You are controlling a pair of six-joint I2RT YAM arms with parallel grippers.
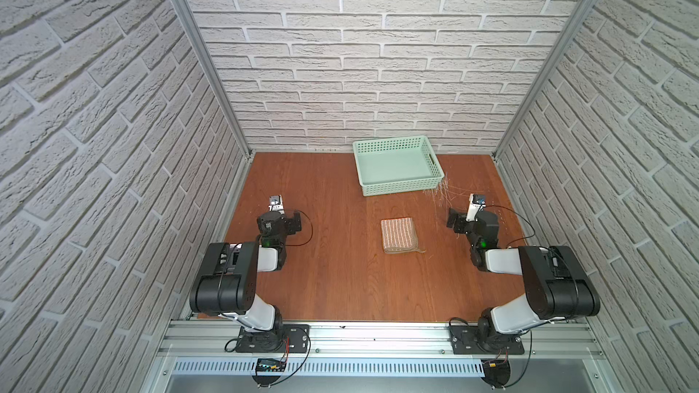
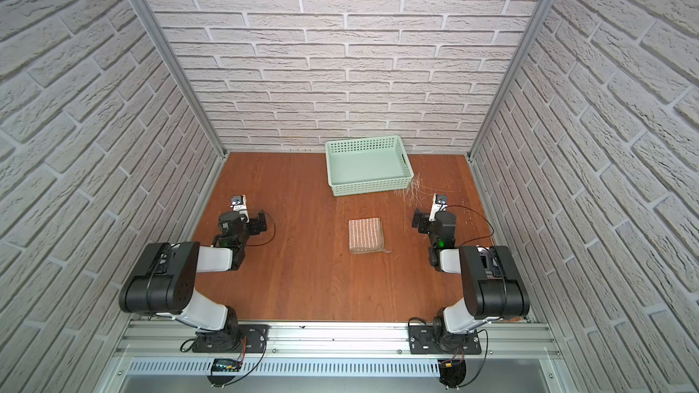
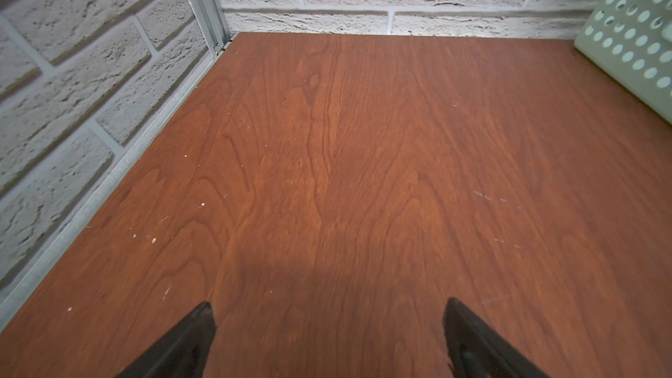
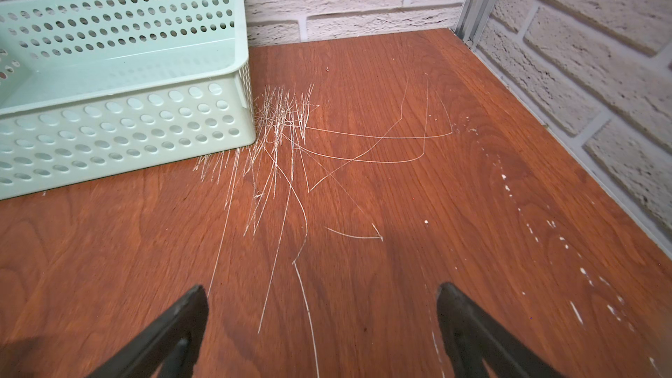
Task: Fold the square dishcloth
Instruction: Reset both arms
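Dishcloth (image 1: 400, 235): tan-brown terry, thin pale stripes, darker hem. Folded into thick, nearly square packet, layered edge on near side, small loop trailing off near right corner. Lies flat mid-bench (image 1: 340, 281), between arms, just short of green basket (image 1: 397, 186), not touching. Stripes run toward basket; long axis too slight to tell. Left pincer (image 3: 329, 307) wide, holding nothing. Right pincer (image 4: 323, 290) wide, holding nothing, over scratched wood.
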